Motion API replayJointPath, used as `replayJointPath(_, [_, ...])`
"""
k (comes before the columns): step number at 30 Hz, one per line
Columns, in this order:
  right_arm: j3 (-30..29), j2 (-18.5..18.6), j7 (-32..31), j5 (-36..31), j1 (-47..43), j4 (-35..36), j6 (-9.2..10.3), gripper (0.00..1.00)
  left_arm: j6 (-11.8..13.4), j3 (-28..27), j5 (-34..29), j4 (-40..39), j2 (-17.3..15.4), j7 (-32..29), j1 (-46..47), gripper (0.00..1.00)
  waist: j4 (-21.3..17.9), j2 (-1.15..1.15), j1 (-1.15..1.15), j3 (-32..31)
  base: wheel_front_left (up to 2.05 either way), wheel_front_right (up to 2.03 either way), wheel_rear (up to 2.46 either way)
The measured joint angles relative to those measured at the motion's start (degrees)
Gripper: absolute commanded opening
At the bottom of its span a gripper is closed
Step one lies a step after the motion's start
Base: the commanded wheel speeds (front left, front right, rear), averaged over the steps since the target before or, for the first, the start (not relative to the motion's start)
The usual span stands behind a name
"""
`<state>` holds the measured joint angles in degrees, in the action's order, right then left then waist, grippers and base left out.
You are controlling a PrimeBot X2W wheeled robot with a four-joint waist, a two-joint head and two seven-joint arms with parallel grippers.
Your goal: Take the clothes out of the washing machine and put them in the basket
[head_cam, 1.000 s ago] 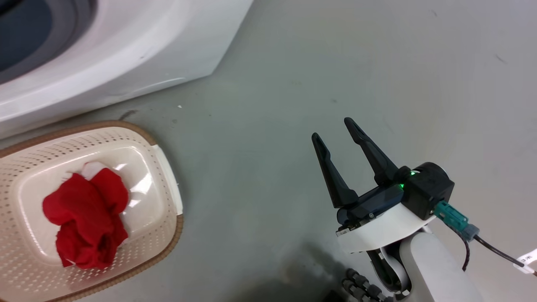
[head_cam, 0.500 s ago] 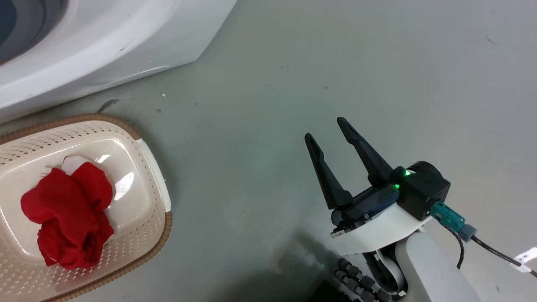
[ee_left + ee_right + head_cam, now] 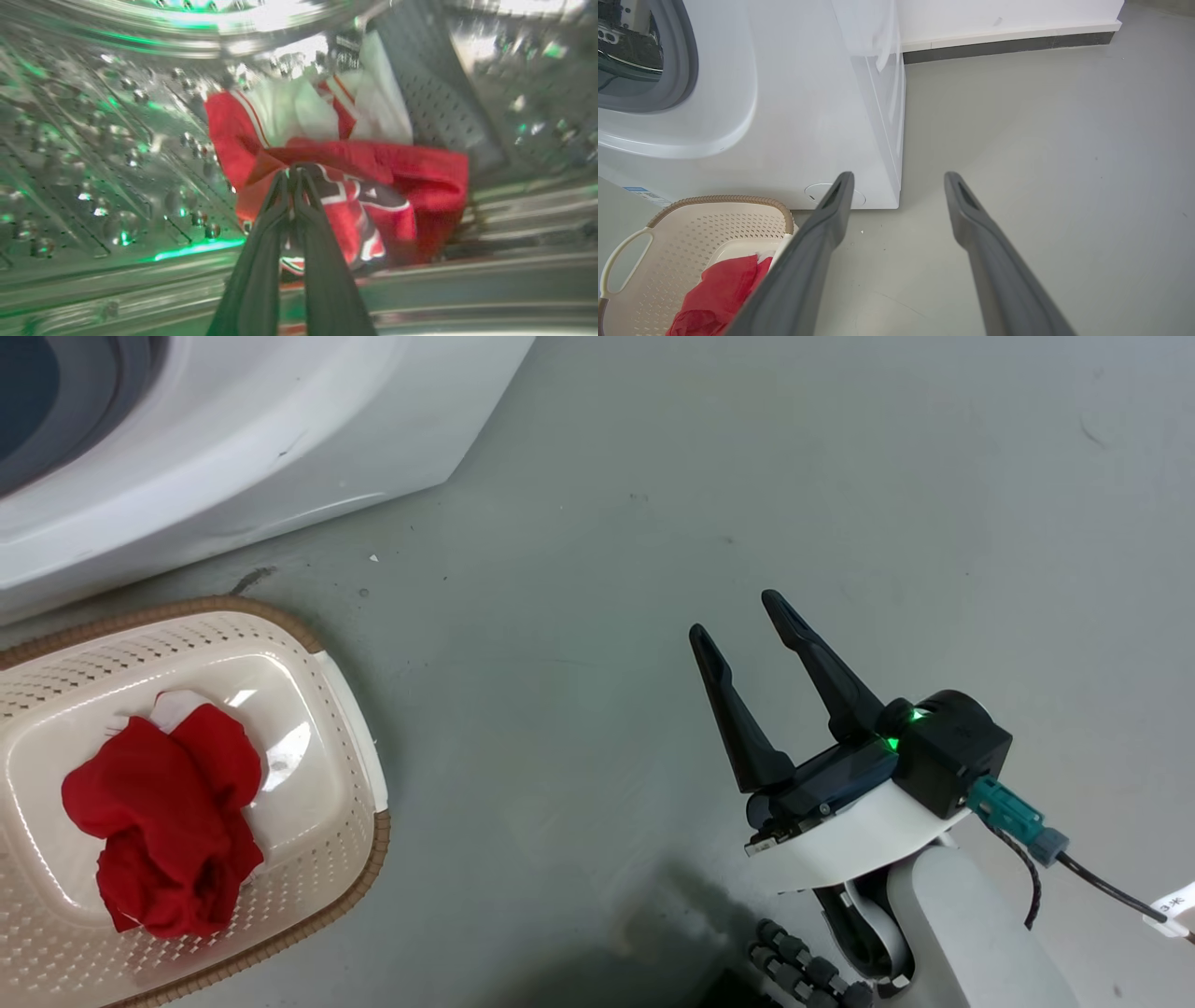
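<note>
A plain red garment (image 3: pixel 163 831) lies crumpled in the cream basket (image 3: pixel 350 747) on the floor at the lower left of the head view, below the white washing machine (image 3: pixel 261 439). Inside the perforated steel drum (image 3: pixel 93 154) of the left wrist view, my left gripper (image 3: pixel 293 175) is shut on a fold of the red jersey (image 3: pixel 402 182) with white trim and numerals. My right gripper (image 3: pixel 742 621) hangs open over bare floor, right of the basket, nothing between its fingers. The right wrist view shows the basket (image 3: pixel 691 224), the red garment (image 3: pixel 719 294) and the machine front (image 3: pixel 808 102).
Grey floor (image 3: pixel 840 476) spreads to the right of the machine and basket. A white wall with a dark baseboard (image 3: pixel 1008 44) runs behind. The grey porthole rim (image 3: pixel 686 60) is at the upper left of the right wrist view. A cable (image 3: pixel 1074 873) trails from my right wrist.
The head view shifted left and then slightly back, so the basket and machine slid in frame. My right gripper stays open in nearly the same pose.
</note>
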<state>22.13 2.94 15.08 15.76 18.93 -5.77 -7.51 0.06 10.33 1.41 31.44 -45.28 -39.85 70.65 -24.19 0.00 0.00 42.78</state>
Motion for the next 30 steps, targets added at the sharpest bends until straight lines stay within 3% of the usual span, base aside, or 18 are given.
replayJointPath(7, [-1.16, -0.01, 0.0, -0.74, 0.16, -1.0, 0.0, 1.0, 5.11, -2.49, 2.72, -4.86, 2.82, 9.5, -5.99, 0.0, 0.33, 0.0, 0.0, -2.6, 0.0, 0.0, 0.0])
replayJointPath(15, [-3.22, -0.02, -0.04, -2.57, -1.66, -2.25, 0.0, 1.0, 8.28, -5.27, 7.58, -2.18, 8.47, 24.47, -13.28, 0.0, 0.93, 0.0, -0.01, -8.86, 0.0, 0.0, 0.0])
replayJointPath(21, [-4.83, -0.02, -1.81, -3.77, -4.91, -2.29, 0.0, 1.0, 7.83, -6.55, 10.89, 2.34, 12.35, 36.35, -18.65, 0.0, 1.47, 0.0, -0.01, -14.83, 0.0, 0.0, 0.0])
replayJointPath(22, [-5.79, -0.03, -2.92, -4.38, -6.87, -1.68, 0.0, 1.0, 7.23, -7.09, 12.45, 4.53, 14.29, 42.06, -21.59, 0.0, 1.8, 0.0, -0.01, -17.99, 0.0, 0.0, 0.0])
replayJointPath(23, [-6.17, -0.02, -3.1, -4.75, -7.5, -1.46, 0.0, 1.0, 7.2, -7.62, 13.33, 5.16, 15.01, 44.09, -22.42, 0.0, 1.93, 0.0, -0.01, -19.03, 0.0, 0.0, 0.0])
replayJointPath(30, [-8.98, 0.0, -5.8, -6.3, -11.44, 0.85, 0.0, 1.0, 4.43, -8.16, 16.16, 9.04, 18.58, 52.5, -26.74, 0.0, 3.51, 0.0, -0.02, -25.79, 0.0, 0.0, 0.0])
